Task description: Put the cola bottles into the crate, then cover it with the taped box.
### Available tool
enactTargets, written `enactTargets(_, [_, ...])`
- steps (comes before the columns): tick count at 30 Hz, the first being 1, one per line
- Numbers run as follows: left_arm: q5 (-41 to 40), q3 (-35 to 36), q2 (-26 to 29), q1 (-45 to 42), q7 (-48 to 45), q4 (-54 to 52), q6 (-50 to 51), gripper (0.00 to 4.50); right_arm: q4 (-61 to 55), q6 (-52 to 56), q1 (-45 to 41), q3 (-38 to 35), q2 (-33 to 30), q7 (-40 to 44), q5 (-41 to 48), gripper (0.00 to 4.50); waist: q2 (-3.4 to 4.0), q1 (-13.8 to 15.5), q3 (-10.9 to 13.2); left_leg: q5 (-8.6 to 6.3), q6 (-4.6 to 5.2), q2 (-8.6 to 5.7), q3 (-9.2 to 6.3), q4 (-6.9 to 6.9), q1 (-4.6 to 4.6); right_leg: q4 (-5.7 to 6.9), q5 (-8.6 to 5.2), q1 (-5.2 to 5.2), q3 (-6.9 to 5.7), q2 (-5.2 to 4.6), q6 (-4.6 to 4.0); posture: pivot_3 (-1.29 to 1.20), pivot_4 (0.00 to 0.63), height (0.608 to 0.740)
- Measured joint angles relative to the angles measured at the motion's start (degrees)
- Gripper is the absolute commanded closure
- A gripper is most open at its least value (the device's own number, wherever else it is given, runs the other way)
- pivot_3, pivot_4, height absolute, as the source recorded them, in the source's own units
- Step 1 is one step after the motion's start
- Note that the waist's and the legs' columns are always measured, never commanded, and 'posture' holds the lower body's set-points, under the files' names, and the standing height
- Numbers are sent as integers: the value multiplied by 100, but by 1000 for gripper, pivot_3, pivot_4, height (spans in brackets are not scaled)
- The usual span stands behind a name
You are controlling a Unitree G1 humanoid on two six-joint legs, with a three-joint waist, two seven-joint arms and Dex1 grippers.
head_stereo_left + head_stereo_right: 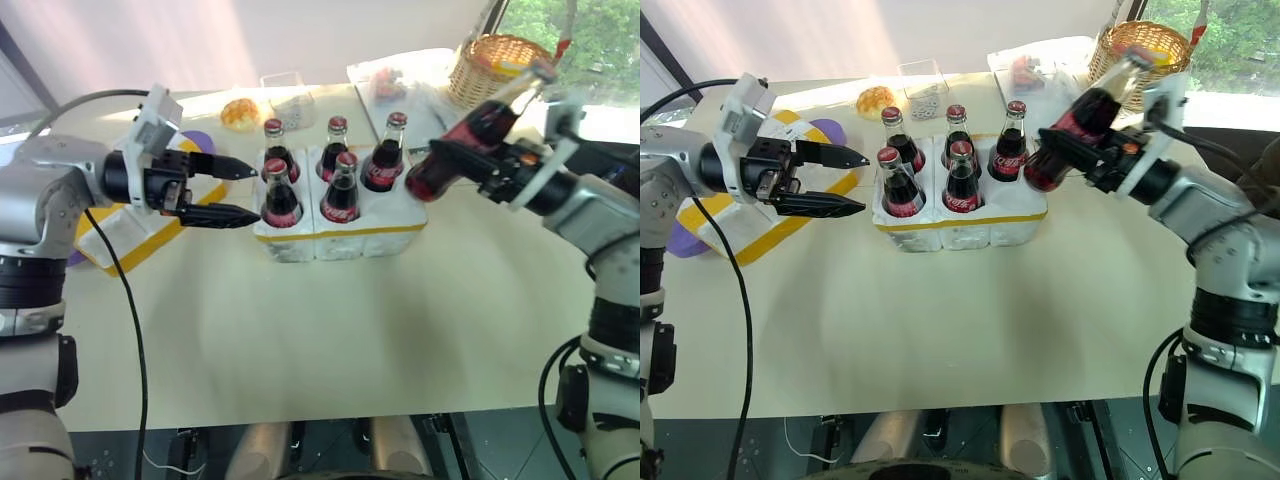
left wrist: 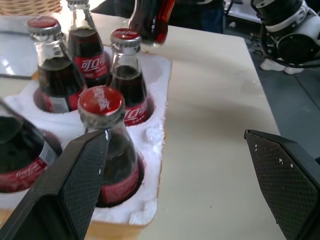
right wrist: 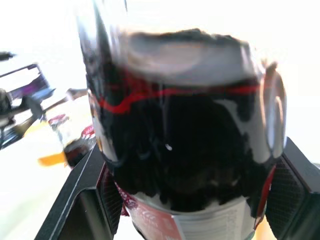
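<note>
The crate (image 1: 350, 240), a low white foam tray with a yellow band, stands mid-table with several cola bottles (image 1: 341, 190) upright in its wells. My right gripper (image 1: 445, 158) is shut on another cola bottle (image 1: 480, 125), held tilted in the air just right of the crate, its cap pointing up and away. In the right wrist view this bottle (image 3: 185, 150) sits between the fingers (image 3: 82, 205). My left gripper (image 1: 256, 192) is open, level, just left of the crate's front-left bottle (image 2: 107, 150). The taped box (image 1: 135, 240) lies on the table beneath the left arm.
A wicker basket (image 1: 495, 65) stands at the back right. Beside it lie a plastic bag of items (image 1: 390, 85), a clear container (image 1: 290, 95) and a bun (image 1: 240, 113). A purple object (image 1: 830, 130) lies behind the taped box. The table's front half (image 1: 330, 340) is bare.
</note>
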Motion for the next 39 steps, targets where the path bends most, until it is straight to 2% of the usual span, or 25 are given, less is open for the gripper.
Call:
enactTargets(4, [0, 35, 0, 16, 84, 1, -4, 0, 397, -346, -297, 477, -43, 517, -434, 1640, -2, -11, -1, 0, 0, -3, -2, 1, 0, 3, 0, -2, 0, -1, 0, 0, 150, 740])
enactTargets(12, [-13, 207, 12, 232, 215, -134, 4, 0, 618, -637, -366, 1015, 140, 982, -905, 1640, -2, -23, -1, 2, -4, -3, 0, 0, 0, 12, 0, -9, 2, -3, 1, 0, 150, 740])
enactTargets(20, [-121, 434, 113, 553, 386, -417, 40, 0, 1470, -1387, -654, 1946, 317, 1340, -2075, 1640, -4, -28, -1, 13, -24, -5, -1, 0, -4, 14, 0, -15, 2, -3, 0, 0, 150, 740])
enactTargets(22, [-131, 461, 121, 632, 443, -534, 52, 0, 1798, -1474, -832, 1976, 414, 1389, -2232, 602, -7, -48, -2, 13, -24, -5, -1, 1, -1, 15, 1, -13, 2, -3, 0, 0, 150, 740])
enactTargets(24, [-147, 587, 138, 826, 567, -717, 90, 0, 1966, -1623, -912, 1981, 460, 1463, -2295, 39, -8, -59, -4, 8, -16, -4, -1, 1, 9, 19, 1, -5, 4, -2, 0, 0, 150, 740])
enactTargets(30, [-84, 1063, 445, 1654, 1101, -1157, 102, 0, 1937, -1604, -938, 1907, 292, 1516, -2422, 39, -10, -10, -5, 8, -17, -5, -7, 1, 8, 23, 1, -9, 5, -2, -1, 0, 150, 740])
enactTargets(32, [202, 1281, 615, 2111, 1432, -1358, -68, 0, 1562, -1295, -836, 1766, -1, 1658, -2273, 39, -7, 4, -3, 8, -17, -6, -9, -2, -5, 19, 0, -20, 6, -5, -2, 0, 150, 740])
enactTargets(35, [772, 1724, 821, 2940, 2024, -1497, -289, 0, 841, -722, -591, 1179, -777, 1968, -1810, 39, -5, 15, -1, 5, -15, -10, -10, -10, -6, 15, 0, -21, 11, -8, -2, 0, 150, 740])
enactTargets(39, [1340, 2290, 976, 3619, 2710, -1789, -427, 0, 133, -97, -407, 492, -1382, 2343, -1097, 39, -7, -5, -2, -5, 0, -5, -7, -12, -5, -4, 0, -13, 11, -9, -2, 0, 150, 740])
